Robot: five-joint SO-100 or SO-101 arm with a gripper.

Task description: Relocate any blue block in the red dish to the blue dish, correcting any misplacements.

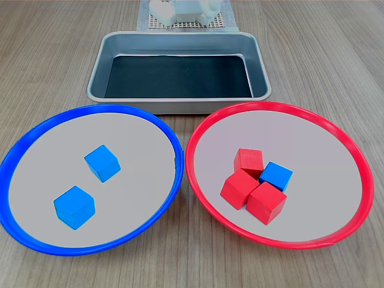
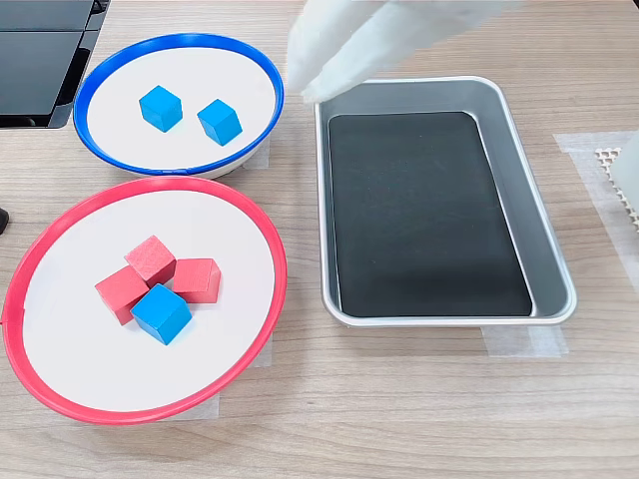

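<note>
The red dish (image 1: pixel 207 129) (image 2: pixel 262 233) sits on a wooden table (image 1: pixel 336 54) (image 2: pixel 419 399) and serves as the anchor here: inside it, in both exterior views, the blue block (image 1: pixel 276 176) (image 2: pixel 160 312) lies touching a tight cluster of three red cubes (image 1: pixel 249 186) (image 2: pixel 160 271). Just beside the red dish, rims nearly touching, is the blue dish (image 1: pixel 171 135) (image 2: pixel 180 42), which holds two more blue cubes (image 1: pixel 87 186) (image 2: pixel 190 114) set a little apart from each other. Beyond both dishes in the first exterior view stands a rectangular metal tray (image 1: pixel 180 42) (image 2: pixel 547 274) with a dark liner. The gripper (image 2: pixel 315 85) shows only as a pale blur in the second exterior view, hovering over the tray's corner nearest the blue dish, well away from the red dish; I cannot tell how far its jaws are parted, and no block is seen in it.
</note>
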